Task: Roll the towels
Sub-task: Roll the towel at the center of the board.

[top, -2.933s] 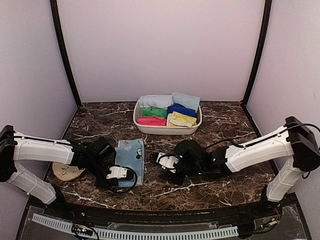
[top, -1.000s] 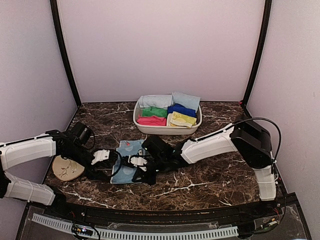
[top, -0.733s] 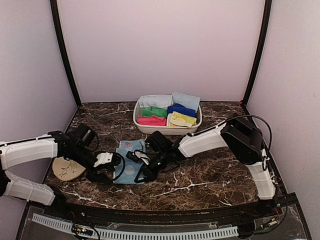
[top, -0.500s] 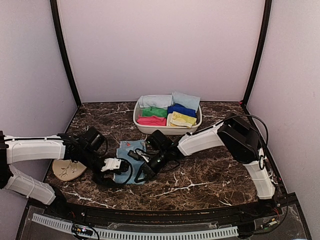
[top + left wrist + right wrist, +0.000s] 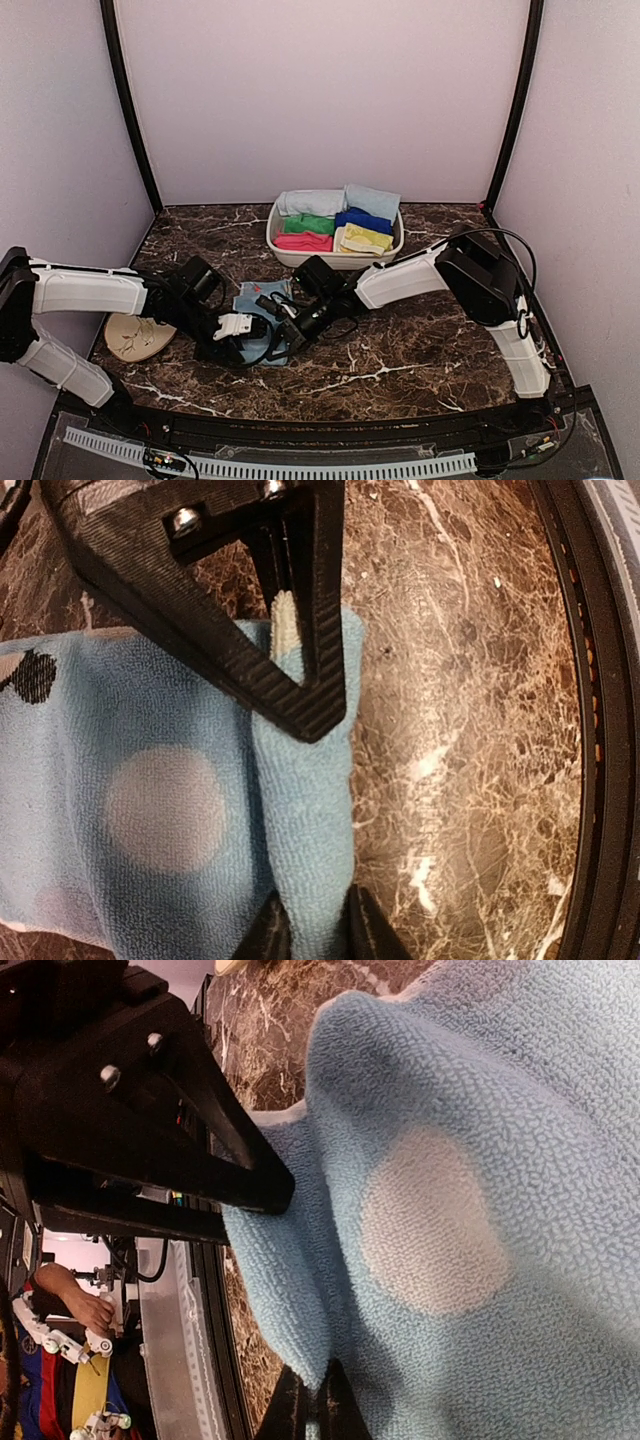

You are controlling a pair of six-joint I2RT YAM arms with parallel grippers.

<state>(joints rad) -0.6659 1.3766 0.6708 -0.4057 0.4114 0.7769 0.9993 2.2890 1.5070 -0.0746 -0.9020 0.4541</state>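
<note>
The left gripper (image 5: 262, 338) and right gripper (image 5: 287, 326) cover most of the spotted towel (image 5: 250, 298).

No letters, numbers, labels or brand marks could be read in any view. The spotted towel (image 5: 160, 810) carried pale round spots, a small red mark near its top edge in the top view, and a small dark printed shape at the left edge of the left wrist view. The plate (image 5: 132, 340) at the lower left of the top view bore a drawing too small to make out.
</note>
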